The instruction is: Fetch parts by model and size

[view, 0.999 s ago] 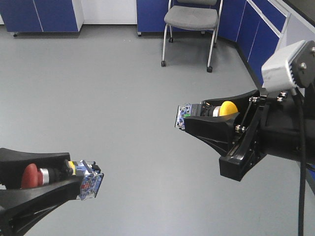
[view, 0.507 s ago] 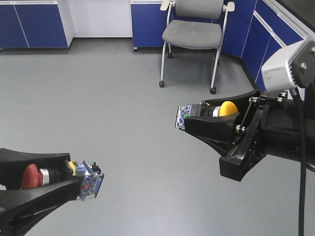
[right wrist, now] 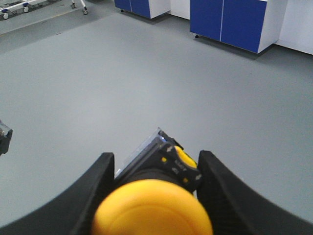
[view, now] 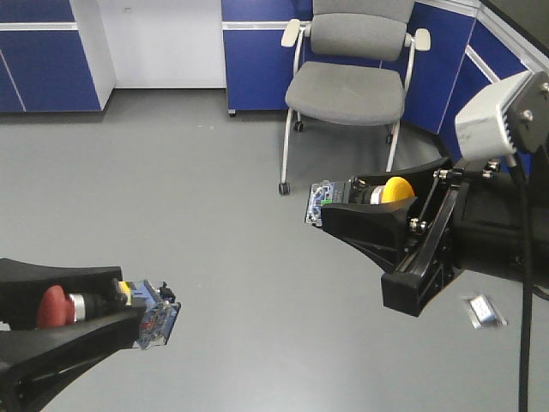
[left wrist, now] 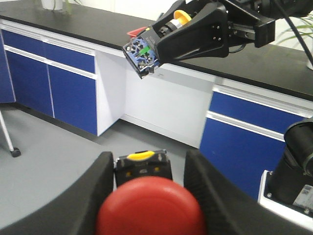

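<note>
The red-capped switch (view: 147, 311) lies horizontal, clamped in the left claw (left wrist: 146, 166), with its mushroom cap toward the wrist and its blue-and-clear contact block jutting past the fingertips. The yellow-capped switch (view: 364, 193) sits likewise in the right claw (right wrist: 155, 159), held higher.

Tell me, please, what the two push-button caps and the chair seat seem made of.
Red cap: probably moulded plastic, smooth, faint sheen. Yellow cap: likely the same plastic, evenly coloured, satin. Chair seat: seemingly grey fabric upholstery, dull, unreflective.
</note>
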### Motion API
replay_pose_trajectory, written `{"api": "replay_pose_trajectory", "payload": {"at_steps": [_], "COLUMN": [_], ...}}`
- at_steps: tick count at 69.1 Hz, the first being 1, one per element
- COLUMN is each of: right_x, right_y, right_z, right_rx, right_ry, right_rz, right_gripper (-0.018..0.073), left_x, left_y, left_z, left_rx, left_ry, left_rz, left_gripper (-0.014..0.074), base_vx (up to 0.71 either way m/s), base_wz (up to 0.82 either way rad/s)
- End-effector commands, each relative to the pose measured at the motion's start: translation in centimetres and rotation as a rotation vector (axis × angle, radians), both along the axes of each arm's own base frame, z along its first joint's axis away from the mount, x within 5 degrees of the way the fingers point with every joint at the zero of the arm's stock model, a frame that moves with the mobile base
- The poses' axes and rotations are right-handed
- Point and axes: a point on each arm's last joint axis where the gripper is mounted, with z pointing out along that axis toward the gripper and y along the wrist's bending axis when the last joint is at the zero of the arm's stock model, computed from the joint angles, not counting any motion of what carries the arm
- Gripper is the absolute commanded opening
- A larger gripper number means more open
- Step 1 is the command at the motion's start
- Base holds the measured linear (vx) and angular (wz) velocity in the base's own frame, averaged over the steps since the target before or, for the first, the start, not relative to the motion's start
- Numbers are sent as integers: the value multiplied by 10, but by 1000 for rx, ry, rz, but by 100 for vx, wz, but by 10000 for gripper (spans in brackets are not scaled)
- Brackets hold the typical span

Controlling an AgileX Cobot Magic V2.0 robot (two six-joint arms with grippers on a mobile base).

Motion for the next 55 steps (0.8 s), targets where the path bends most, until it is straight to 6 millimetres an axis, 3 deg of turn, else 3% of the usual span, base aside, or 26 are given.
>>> {"api": "replay_pose_trajectory", "payload": {"at_steps": [1,55], "right_x": [0,0], "right_y": [-2,-2], "right_z": [14,14], "right_rx": [47,47], "right_ry": [-42,-43], "right_rz": [-27,-27], "right_gripper": [-5,-5], "left_x": [0,0], "left_y": [-1,-1], "left_z": [16,16], "left_rx": [-76,-76], "left_ry": [-24,-23], "left_rz": [2,2], "left_gripper": [-6,-6], "base_vx": [60,55], "base_wz": [-3,-2]}}
